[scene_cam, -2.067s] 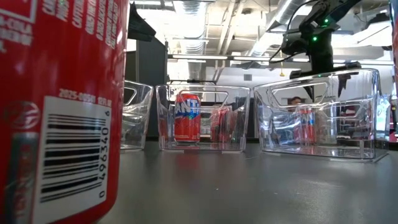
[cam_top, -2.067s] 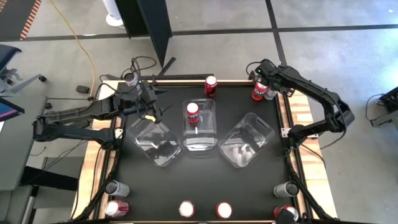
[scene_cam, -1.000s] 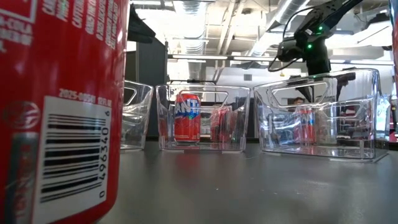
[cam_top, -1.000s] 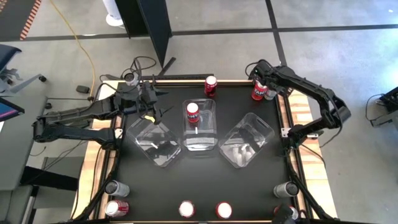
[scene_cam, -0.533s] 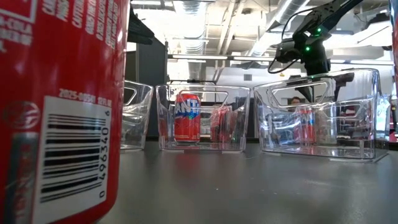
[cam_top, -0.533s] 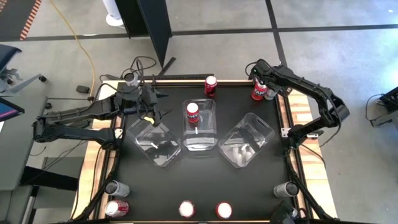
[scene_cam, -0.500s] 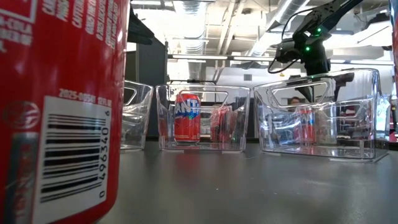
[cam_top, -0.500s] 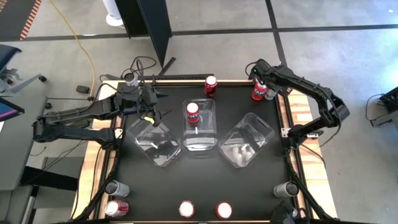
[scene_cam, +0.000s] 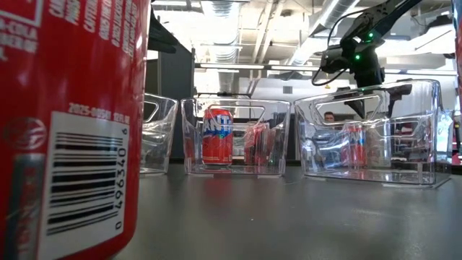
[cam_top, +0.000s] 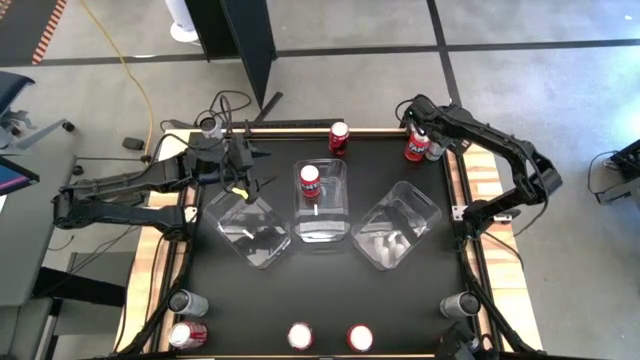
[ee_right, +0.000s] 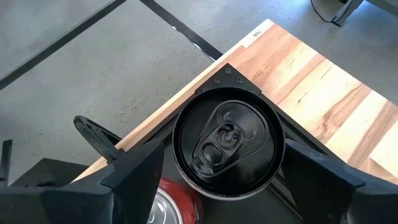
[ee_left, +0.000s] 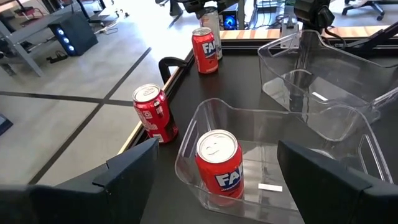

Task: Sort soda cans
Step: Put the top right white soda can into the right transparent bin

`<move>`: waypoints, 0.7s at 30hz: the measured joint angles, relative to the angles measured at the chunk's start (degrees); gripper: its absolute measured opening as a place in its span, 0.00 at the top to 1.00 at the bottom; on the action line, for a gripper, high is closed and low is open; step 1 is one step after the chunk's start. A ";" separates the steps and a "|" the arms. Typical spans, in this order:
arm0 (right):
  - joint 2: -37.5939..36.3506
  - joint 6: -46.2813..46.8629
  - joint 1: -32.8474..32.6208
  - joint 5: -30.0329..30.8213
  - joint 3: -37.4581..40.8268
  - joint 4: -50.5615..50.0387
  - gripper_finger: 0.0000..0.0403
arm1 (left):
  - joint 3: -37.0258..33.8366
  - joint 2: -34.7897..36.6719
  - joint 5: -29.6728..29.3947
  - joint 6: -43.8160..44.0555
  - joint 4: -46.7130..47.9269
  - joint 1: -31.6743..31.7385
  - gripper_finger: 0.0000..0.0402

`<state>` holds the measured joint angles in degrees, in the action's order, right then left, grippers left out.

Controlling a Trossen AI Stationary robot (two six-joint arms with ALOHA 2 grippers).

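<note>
In the right wrist view my right gripper (ee_right: 224,174) is open and hovers above a dark-topped can (ee_right: 228,142) at the table's far right corner. One finger stands on each side of the can, apart from it. A red can (cam_top: 414,150) stands upright beside it. My left gripper (cam_top: 246,166) is open above the far end of the left bin (cam_top: 232,205). One red can (ee_left: 219,163) stands upright in the middle bin (cam_top: 322,232), and another red can (cam_top: 339,135) stands at the far edge. Several more cans, red (cam_top: 300,336) and silver (cam_top: 186,302), line the near edge.
Three clear plastic bins sit in a row mid-table; the right bin (cam_top: 424,212) is angled. A silver can (cam_top: 208,127) stands off the far left corner. A red can (scene_cam: 72,123) stands close before the low camera. A wooden rim (ee_right: 298,81) frames the table.
My right arm has drawn its elbow in slightly, and its gripper has stayed above the cans at the far right corner. The cans and the bins have kept their places.
</note>
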<state>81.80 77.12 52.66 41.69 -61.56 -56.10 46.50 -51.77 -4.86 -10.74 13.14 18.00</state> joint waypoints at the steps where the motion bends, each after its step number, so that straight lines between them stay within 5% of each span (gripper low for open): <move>1: 0.00 0.01 0.00 0.00 0.00 0.00 0.17 | 0.00 0.00 0.00 0.00 0.05 -0.01 0.20; 21: 0.01 2.08 -0.17 0.17 0.00 -0.45 0.09 | -1.96 0.17 0.00 0.00 -1.29 0.00 0.20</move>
<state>81.81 79.20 52.49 41.86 -61.56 -56.54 44.54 -51.59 -4.86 -10.74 11.85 18.00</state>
